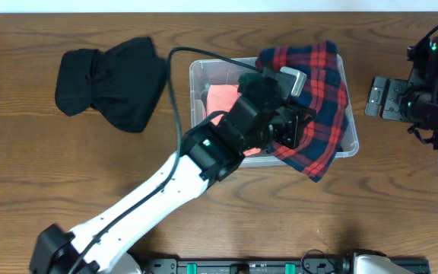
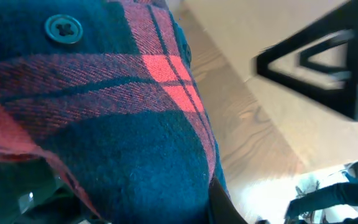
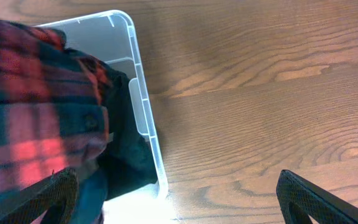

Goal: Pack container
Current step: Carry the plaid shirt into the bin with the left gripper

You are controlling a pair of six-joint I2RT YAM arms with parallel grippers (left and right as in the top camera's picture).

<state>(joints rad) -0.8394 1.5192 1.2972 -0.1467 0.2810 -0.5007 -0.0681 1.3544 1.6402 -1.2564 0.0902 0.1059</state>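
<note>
The clear container (image 1: 197, 80) stands mid-table with a coral-pink garment (image 1: 220, 99) inside. A red and navy plaid shirt (image 1: 322, 84) lies over its right half and hangs over the front rim. My left gripper (image 1: 289, 128) reaches over the bin and is in the shirt. In the left wrist view the plaid shirt (image 2: 104, 118) fills the left and middle of the frame, and one black finger shows at the right. My right gripper (image 1: 379, 99) hovers open and empty to the right of the bin. In the right wrist view its fingers (image 3: 179, 199) are spread wide beside the container wall (image 3: 143, 118) and the shirt (image 3: 36, 124).
A crumpled black garment (image 1: 111, 82) lies on the wooden table left of the bin. The left arm's cable arcs over the bin's left side. A black rail runs along the table's front edge (image 1: 280, 266).
</note>
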